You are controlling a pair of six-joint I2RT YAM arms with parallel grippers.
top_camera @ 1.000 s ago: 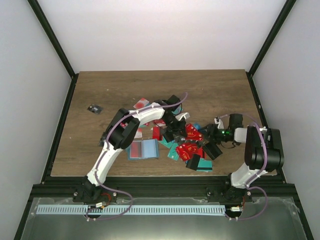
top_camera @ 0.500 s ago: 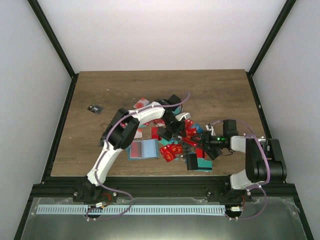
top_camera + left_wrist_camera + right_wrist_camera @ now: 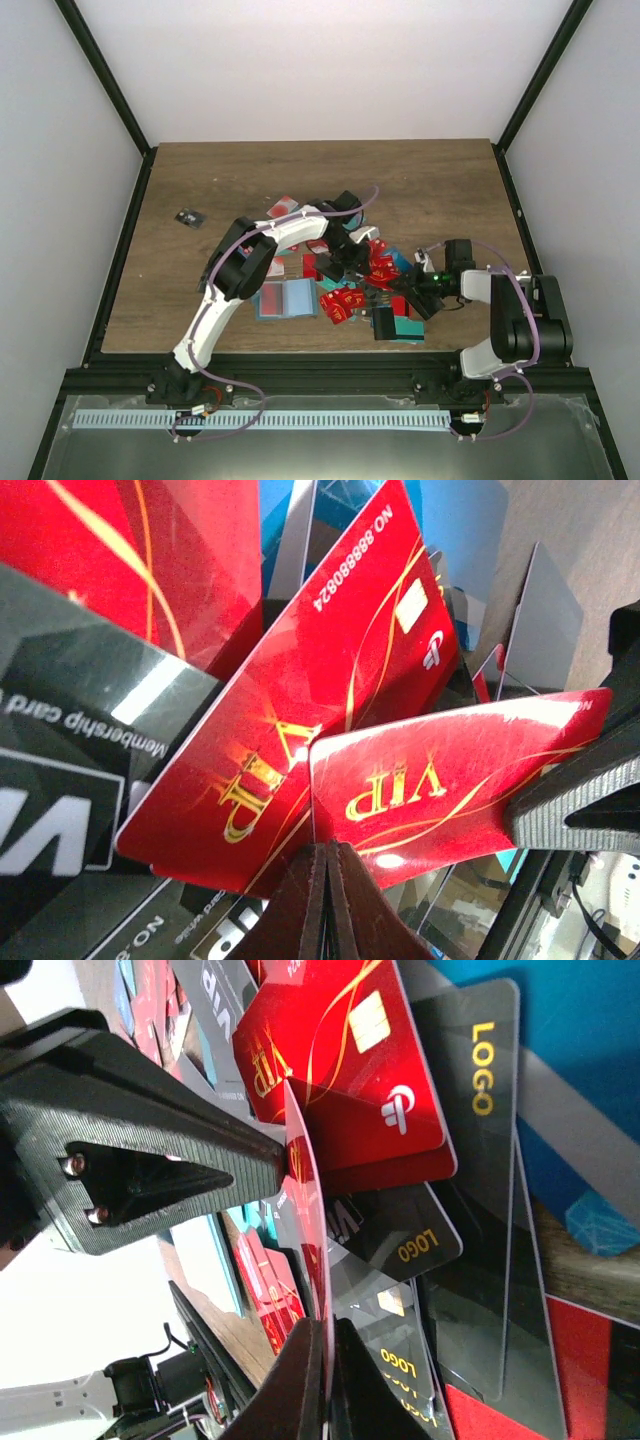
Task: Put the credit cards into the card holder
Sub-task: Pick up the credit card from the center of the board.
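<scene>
Credit cards (image 3: 345, 300), mostly red with some teal, lie in a loose heap at mid-table. The card holder (image 3: 288, 298), a teal-blue bifold, lies open flat at the heap's left edge. My right gripper (image 3: 403, 290) is shut on one red VIP card (image 3: 305, 1210), which stands edge-on between its fingers. That same card (image 3: 450, 770) shows its face in the left wrist view. My left gripper (image 3: 352, 262) is shut, with a corner of the same card between its fingers (image 3: 325, 900). Its tip rests at the held card's left edge, over another red VIP card (image 3: 300, 730).
A flat black card lies at the heap's near side. Dark LOGO cards (image 3: 480, 1160) and a black membership card (image 3: 70, 780) lie among the red ones. A small black object (image 3: 187, 217) lies apart at the left of the wooden table (image 3: 440, 180).
My right arm slid mostly toward the near side and pushed cards along. Its jaws have since closed on the red VIP card. The left arm has barely moved.
</scene>
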